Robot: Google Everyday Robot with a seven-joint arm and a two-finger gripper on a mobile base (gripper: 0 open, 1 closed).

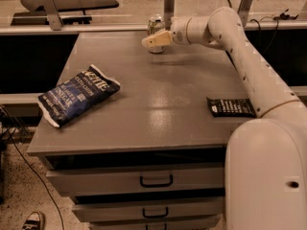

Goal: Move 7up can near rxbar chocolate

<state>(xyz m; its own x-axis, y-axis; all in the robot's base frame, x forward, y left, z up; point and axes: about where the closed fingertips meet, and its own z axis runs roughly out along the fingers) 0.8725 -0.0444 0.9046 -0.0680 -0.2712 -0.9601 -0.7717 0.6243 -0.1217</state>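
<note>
Small white-green metal 7up can (155, 23) likely light, slick, dentable; best taken mid-body; cream gripper (154, 40) right against its front; opening can't be told

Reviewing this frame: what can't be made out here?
All in the camera view.
7up can: lower body hidden behind the gripper, at the table's far side; contact unclear.
rxbar chocolate: right end covered by the arm; lettering too small to read.
shoe: cut off by the bottom edge.
</note>
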